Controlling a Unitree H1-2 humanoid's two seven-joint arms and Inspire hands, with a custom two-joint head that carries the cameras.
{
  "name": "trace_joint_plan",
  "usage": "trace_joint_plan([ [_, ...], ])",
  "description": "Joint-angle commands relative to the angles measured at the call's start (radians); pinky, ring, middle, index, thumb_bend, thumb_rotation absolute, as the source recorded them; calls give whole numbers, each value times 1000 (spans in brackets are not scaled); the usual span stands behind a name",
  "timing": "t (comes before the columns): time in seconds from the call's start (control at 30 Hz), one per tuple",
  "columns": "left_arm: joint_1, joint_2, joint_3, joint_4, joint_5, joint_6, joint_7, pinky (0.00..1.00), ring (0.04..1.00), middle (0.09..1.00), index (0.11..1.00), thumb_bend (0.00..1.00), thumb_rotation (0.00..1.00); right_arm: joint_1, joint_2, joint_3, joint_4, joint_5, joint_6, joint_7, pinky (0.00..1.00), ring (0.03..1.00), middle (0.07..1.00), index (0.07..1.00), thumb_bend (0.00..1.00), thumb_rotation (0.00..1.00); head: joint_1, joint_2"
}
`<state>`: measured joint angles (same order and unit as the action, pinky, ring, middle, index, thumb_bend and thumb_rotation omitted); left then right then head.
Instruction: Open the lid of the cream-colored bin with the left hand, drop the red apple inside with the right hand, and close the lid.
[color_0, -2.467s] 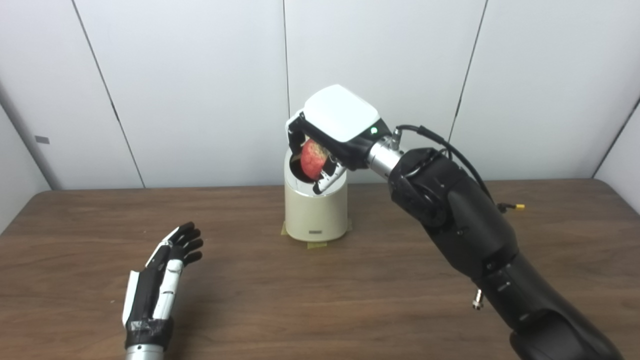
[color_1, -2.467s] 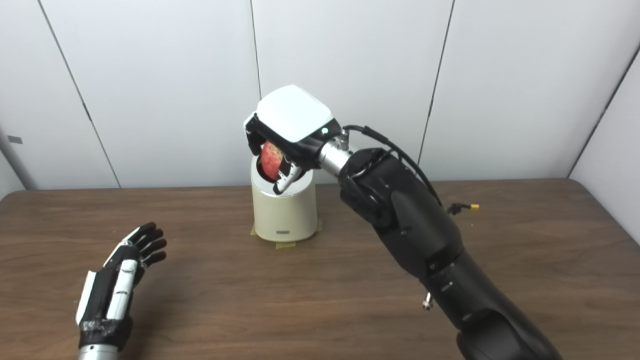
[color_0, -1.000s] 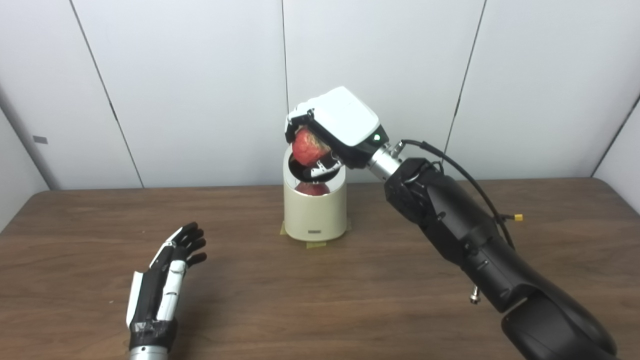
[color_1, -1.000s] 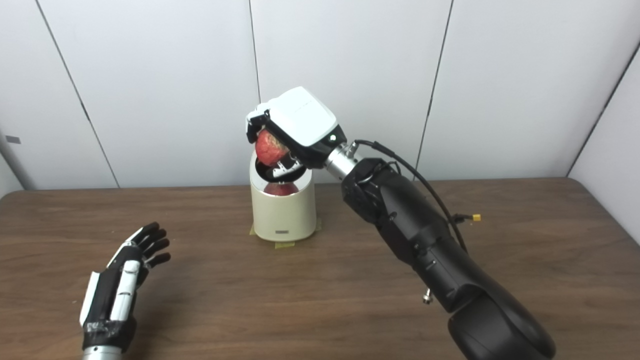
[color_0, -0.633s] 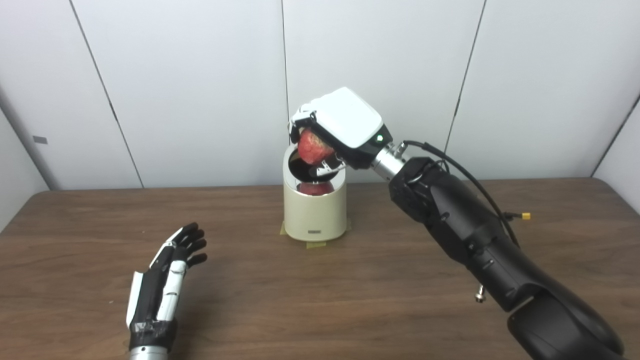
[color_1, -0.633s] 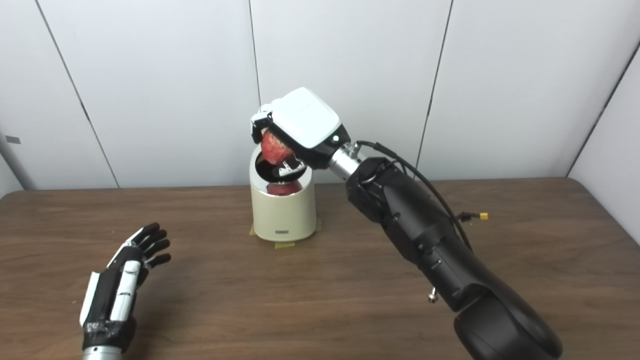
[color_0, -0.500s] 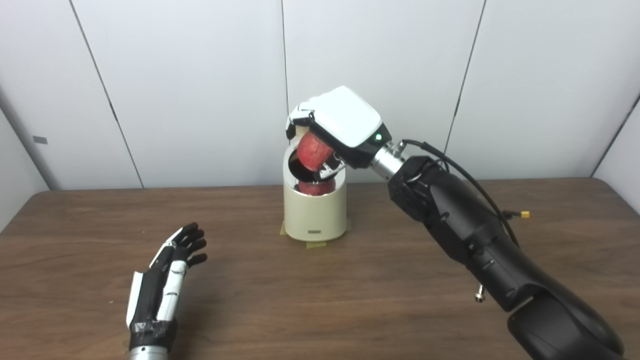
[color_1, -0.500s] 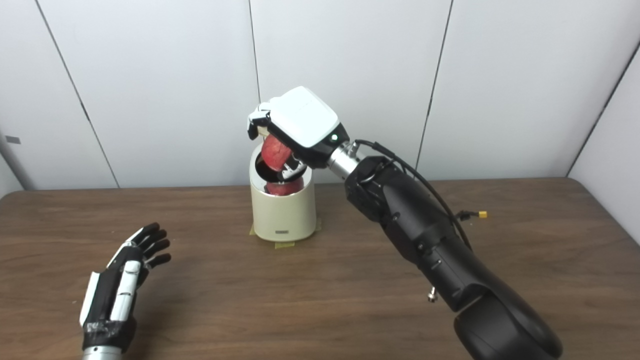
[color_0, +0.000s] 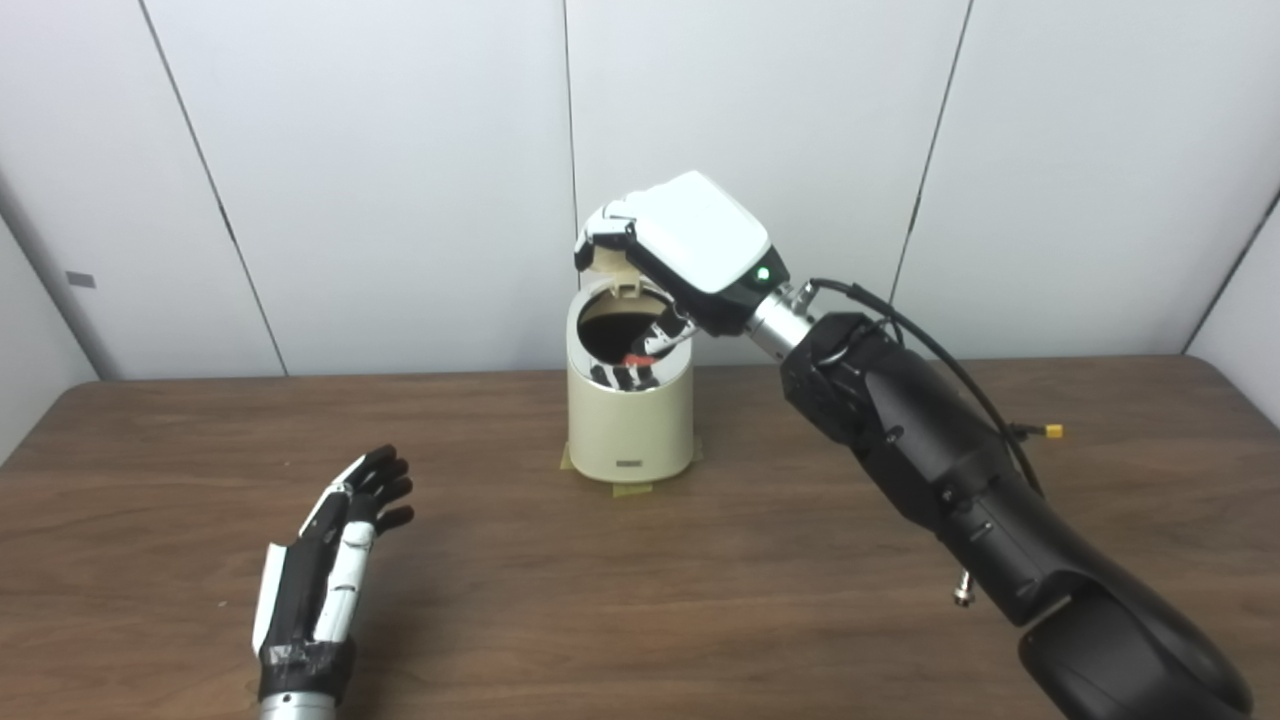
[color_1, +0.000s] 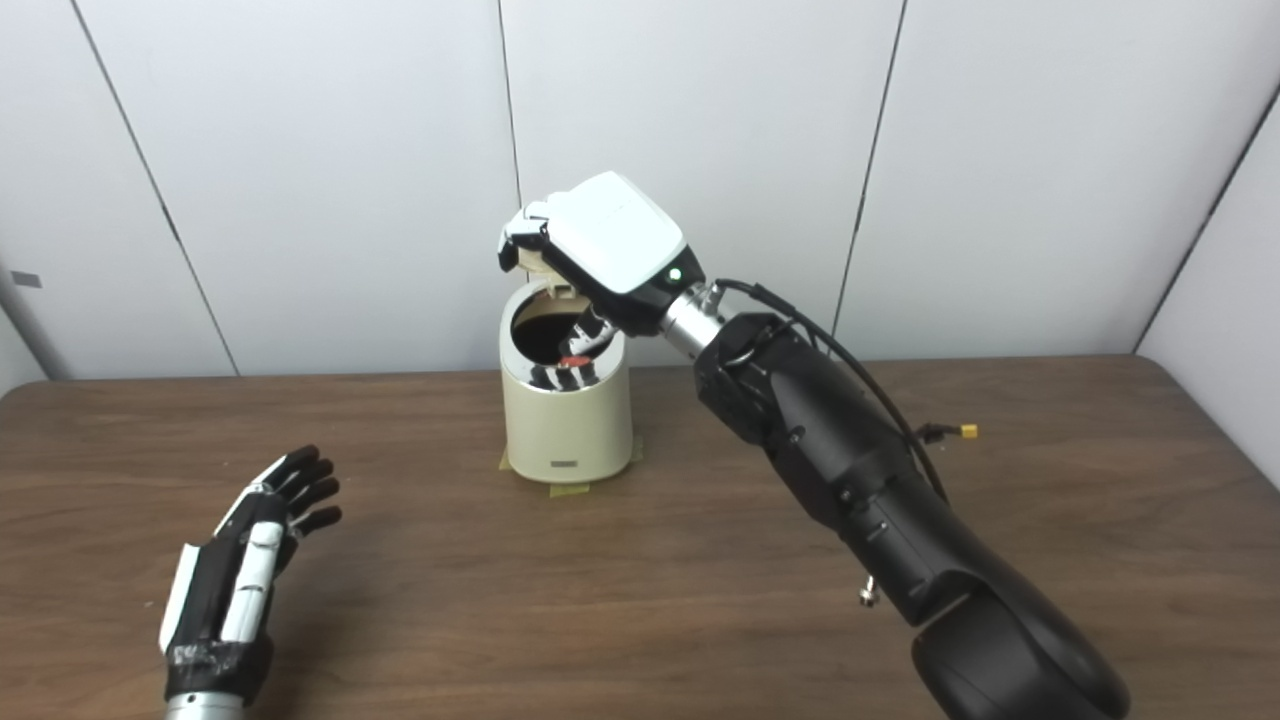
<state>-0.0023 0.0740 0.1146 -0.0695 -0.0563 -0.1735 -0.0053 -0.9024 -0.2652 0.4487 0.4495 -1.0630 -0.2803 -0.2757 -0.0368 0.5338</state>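
The cream-colored bin (color_0: 630, 425) stands at the back middle of the table, and its lid (color_0: 612, 270) is tipped up behind the dark mouth. Inside the mouth only a small sliver of the red apple (color_0: 637, 358) shows. My right hand (color_0: 690, 245) hovers right above the opening, open, with its fingers spread downward over the rim and nothing in them. My left hand (color_0: 330, 570) rests open near the front left of the table, far from the bin, fingers apart and pointing away from me.
Yellowish tape (color_0: 633, 489) sits under the bin's base. A cable with a yellow plug (color_0: 1052, 432) hangs off my right forearm. White wall panels close the back, just behind the bin. The brown table (color_0: 640, 600) spreads wide in front.
The apple has left my right hand and dropped into the bin. That hand's fingers have spread above the opening. My left hand has not moved.
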Motion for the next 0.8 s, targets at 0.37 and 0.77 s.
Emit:
trace_joint_plan([
  [0.37,-2,-3,-7,-3,-12,-17,-6,756,798,819,824,533,798,92,27,-156,-183,171,-131,-273,174,223,506,441,526,6,9,-3],
  [0.77,-7,11,3,-8,-18,-9,-6,761,807,819,823,540,804,443,57,-291,-481,482,-41,-44,404,500,554,493,502,101,7,-4],
])
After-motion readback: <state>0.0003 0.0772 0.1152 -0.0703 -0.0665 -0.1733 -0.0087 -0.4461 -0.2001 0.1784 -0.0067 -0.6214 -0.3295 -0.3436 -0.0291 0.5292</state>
